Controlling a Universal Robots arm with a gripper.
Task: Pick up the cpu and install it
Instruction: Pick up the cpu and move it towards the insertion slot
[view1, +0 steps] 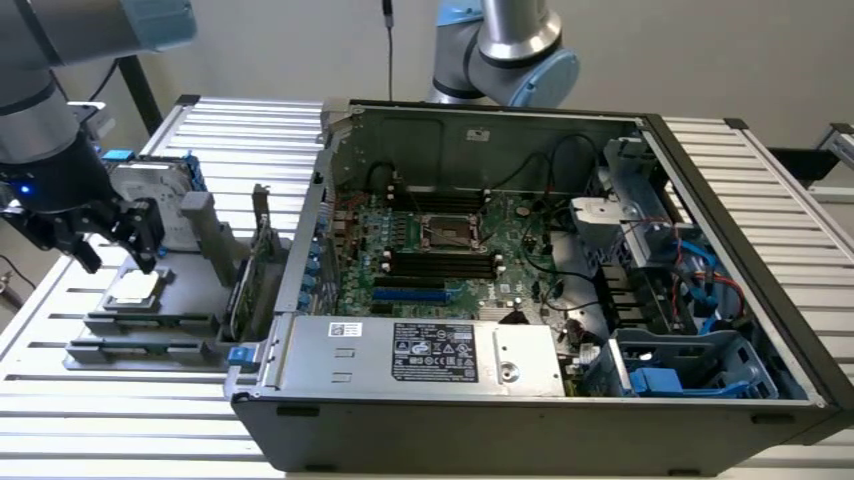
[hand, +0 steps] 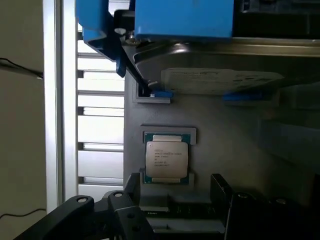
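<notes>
Hand (view1: 118, 258) spread wide, empty, poised just above the cpu (hand: 166, 158)

- The exterior view looks steeply down from the near side, taking in the whole computer case (view1: 534, 430) and table (view1: 120, 420).
- The wrist view looks down, close, at the grey tray (hand: 240, 150).
- Both show the chip (view1: 135, 291) there, at the exterior view's left.

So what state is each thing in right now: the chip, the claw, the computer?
cpu: lying flat in its grey holder, not yet picked up.
gripper: open, holding nothing, poised just over the cpu.
computer case: lying on its side, cover off, insides exposed.
socket: no silver chip visible in it.
hard drive: propped up in the holder beside the cpu.
</notes>
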